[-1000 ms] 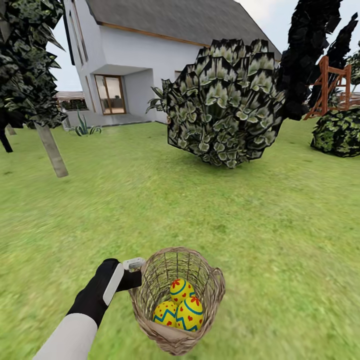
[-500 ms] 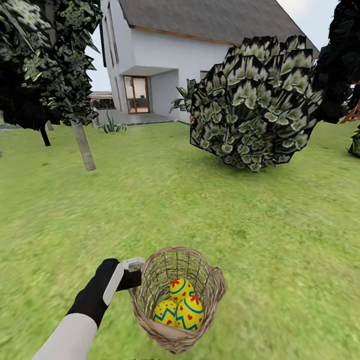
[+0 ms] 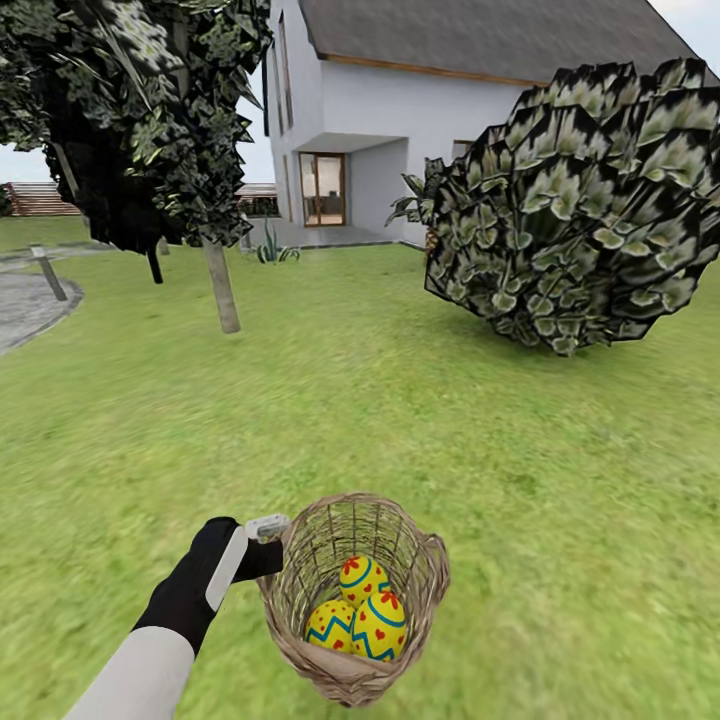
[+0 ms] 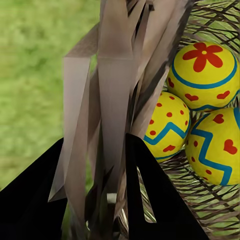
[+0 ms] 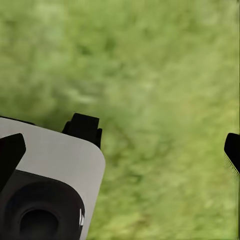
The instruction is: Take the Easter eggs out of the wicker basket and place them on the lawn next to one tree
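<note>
Gripping the rim of the brown open-weave wicker basket (image 3: 355, 600), the left gripper (image 3: 268, 545) holds it up above the green lawn (image 3: 400, 420) at the end of a black-and-white forearm. From the left wrist camera, the two black fingers (image 4: 150, 200) are closed tight on the basket's woven wall (image 4: 115, 90), one on each side of the wicker strips, with almost no gap left between them beyond the wicker itself.

All three small yellow Easter eggs (image 3: 362, 610), banded in blue zigzags with red hearts and flowers, lie bunched together and touching at the bottom of the basket (image 4: 205, 115).

Over blurred grass (image 5: 165, 90), the right gripper's (image 5: 120, 140) black fingertips (image 5: 85, 127) stand far apart at opposite sides of the right wrist view, spread wide with nothing between them.

Ahead to the left stands a tree with a thin grey-beige trunk (image 3: 222, 290) under dark angular foliage. A large round leafy bush (image 3: 590, 200) sits to the right, a white house (image 3: 420, 110) behind both, and a grey paved patch (image 3: 25, 305) at the far left.
</note>
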You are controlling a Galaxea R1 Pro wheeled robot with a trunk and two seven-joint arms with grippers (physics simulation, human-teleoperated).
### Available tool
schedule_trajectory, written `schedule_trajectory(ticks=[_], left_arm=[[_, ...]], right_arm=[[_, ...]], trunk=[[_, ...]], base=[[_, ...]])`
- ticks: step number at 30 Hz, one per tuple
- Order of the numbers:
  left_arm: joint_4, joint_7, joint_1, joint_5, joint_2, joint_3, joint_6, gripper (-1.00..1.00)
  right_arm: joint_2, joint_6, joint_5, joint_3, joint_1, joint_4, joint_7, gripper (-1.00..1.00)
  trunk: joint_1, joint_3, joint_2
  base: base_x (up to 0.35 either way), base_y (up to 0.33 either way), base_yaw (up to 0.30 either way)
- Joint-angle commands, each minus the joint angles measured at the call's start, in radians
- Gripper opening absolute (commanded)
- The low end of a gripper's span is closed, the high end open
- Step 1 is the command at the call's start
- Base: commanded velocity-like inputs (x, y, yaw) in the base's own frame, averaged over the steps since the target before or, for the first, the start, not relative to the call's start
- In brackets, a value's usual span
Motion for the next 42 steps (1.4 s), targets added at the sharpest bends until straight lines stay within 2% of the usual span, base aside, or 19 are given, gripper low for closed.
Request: schedule_trajectory(ticks=[1,42], left_arm=[[-0.001,0.009,-0.001,0.024,-0.001,0.003,0.002,-1.0],[-0.001,0.009,-0.001,0.024,0.0,0.008,0.002,-1.0]], right_arm=[[0.0,-0.002,0.007,-0.008,-0.001,0.001,0.003,1.0],[0.0,-0.001,0.007,-0.008,-0.001,0.001,0.003,1.0]], trunk=[[0.0,-0.001,-0.001],[0.0,-0.001,-0.001]], base=[[0.0,0.0,0.292],[0.0,0.0,0.292]])
